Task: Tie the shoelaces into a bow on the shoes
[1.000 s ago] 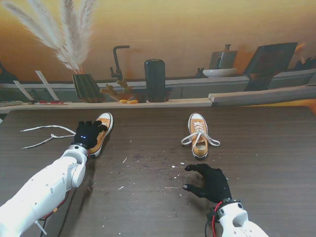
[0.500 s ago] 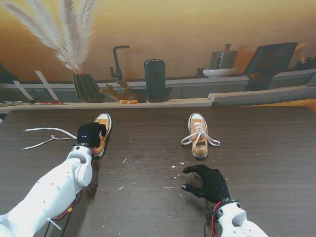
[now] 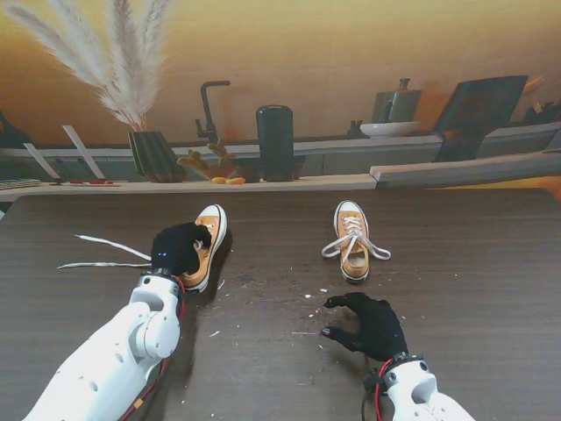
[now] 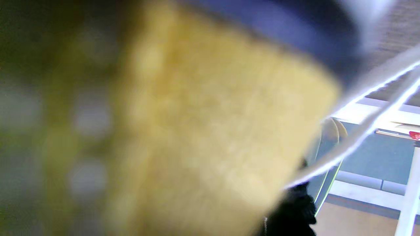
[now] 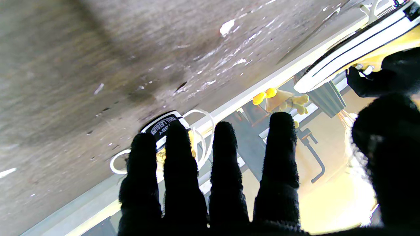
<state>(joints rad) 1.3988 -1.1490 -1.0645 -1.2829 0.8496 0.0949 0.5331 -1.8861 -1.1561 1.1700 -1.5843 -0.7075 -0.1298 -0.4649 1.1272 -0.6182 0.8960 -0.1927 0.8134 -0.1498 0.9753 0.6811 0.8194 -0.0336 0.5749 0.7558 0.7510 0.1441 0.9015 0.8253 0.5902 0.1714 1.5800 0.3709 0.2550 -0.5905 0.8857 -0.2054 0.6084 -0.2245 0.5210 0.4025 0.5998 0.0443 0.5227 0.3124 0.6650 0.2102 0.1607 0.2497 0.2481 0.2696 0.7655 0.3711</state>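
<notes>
Two yellow canvas shoes with white soles are in view, the right one on the dark table, the left one held up off it. My left hand [image 3: 178,249] in its black glove is shut on the left shoe [image 3: 209,239], gripping its heel end. That shoe's white laces [image 3: 105,250] trail loose across the table to its left. The left wrist view is filled by blurred yellow canvas [image 4: 197,131], with a lace [image 4: 367,131] crossing beyond it. The right shoe [image 3: 353,239] stands alone with its laces [image 3: 336,248] spread to both sides. My right hand [image 3: 372,322] rests open nearer to me than that shoe, apart from it, fingers [image 5: 223,170] spread.
Small white scraps [image 3: 302,307] litter the table between the shoes. A low shelf along the far edge [image 3: 263,185] carries a vase with pampas grass [image 3: 153,153], a black cylinder [image 3: 275,142] and yellow toys [image 3: 210,165].
My left hand has lifted the left shoe and carried it to the right and a little nearer to me, and its laces followed. The right hand and right shoe stayed put.
</notes>
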